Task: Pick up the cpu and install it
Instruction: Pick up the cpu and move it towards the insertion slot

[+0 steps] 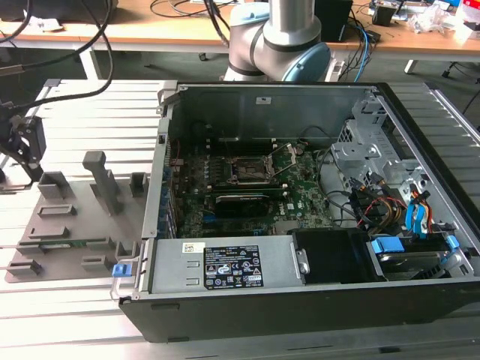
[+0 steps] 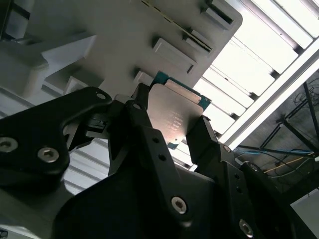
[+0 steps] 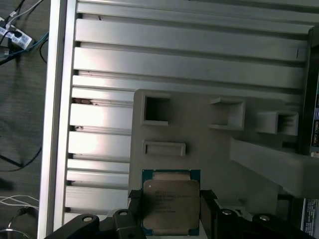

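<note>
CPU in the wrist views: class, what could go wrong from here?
1. The hand pinches the cpu by just two edges, so it may slip or tilt.
2. A tall grey block stands close by on the plate; a swing could clip it.
3. The socket lies deep inside the case, leaving little room.

We note a ribbed aluminium bench (image 1: 67, 319), its slats glaring under bright light. Behind it in the exterior view stands a wooden desk (image 1: 172, 28) strewn with cables (image 1: 176, 7). In the first wrist view, dark floor (image 3: 22, 114) beside the bench carries loose wires (image 3: 15, 37).
</note>
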Robot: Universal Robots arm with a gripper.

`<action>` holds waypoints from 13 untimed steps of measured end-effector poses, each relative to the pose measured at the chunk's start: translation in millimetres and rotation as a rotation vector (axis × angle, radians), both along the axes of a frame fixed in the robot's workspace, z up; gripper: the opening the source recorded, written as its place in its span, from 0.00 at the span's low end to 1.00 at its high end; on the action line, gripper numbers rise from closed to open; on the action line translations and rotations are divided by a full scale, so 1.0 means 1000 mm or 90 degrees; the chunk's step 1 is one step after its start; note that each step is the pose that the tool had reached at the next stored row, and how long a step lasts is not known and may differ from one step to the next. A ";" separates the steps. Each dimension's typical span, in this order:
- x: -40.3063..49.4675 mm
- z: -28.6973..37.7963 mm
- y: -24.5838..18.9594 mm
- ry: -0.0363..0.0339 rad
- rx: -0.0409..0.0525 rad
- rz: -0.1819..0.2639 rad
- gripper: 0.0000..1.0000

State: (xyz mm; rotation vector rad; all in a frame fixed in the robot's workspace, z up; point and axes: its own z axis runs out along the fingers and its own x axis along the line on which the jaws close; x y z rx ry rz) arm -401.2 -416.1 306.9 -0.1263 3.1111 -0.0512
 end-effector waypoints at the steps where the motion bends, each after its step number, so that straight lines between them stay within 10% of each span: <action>1: 0.0000 0.0025 0.0000 -0.0001 0.0000 0.000 0.55; 13: 0.0003 0.0378 0.0004 0.0000 0.0000 0.000 0.55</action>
